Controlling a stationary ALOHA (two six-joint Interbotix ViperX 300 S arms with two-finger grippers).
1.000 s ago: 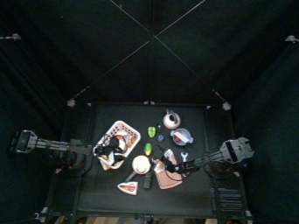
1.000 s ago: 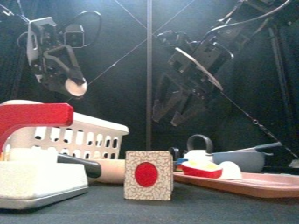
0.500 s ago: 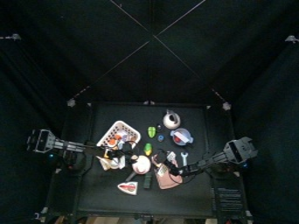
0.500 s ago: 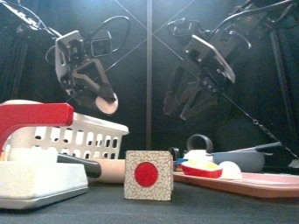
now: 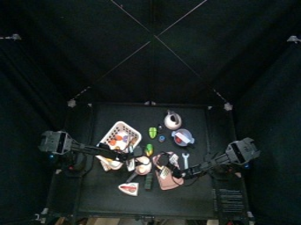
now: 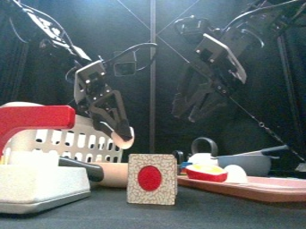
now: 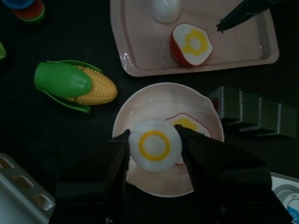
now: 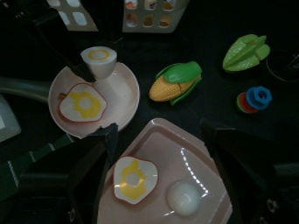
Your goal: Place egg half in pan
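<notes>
The egg half (image 7: 155, 143), a small pale round piece with a yellow centre, sits between the jaws of my left gripper (image 7: 156, 151), which is shut on it. It hangs just above the pale pink pan (image 7: 163, 103). The right wrist view shows the same egg half (image 8: 100, 57) over the pan's (image 8: 114, 87) far rim, beside a yellow fried-egg shape lying in it. In the front view my left gripper (image 6: 117, 132) points down at centre left. My right gripper (image 8: 158, 131) is open and holds nothing; it hovers above the pink tray (image 8: 187, 149).
The pink tray (image 7: 251, 54) holds a red-and-yellow piece (image 7: 193, 44) and a white egg (image 7: 167, 9). A corn cob (image 7: 76, 83) lies next to the pan, with a green pepper (image 8: 246, 51) beyond. A white toy iron and a card block (image 6: 153, 179) stand in front.
My left arm has swung right and down with the egg half, from high at the left to just over the pan. My right gripper has shifted only slightly.
</notes>
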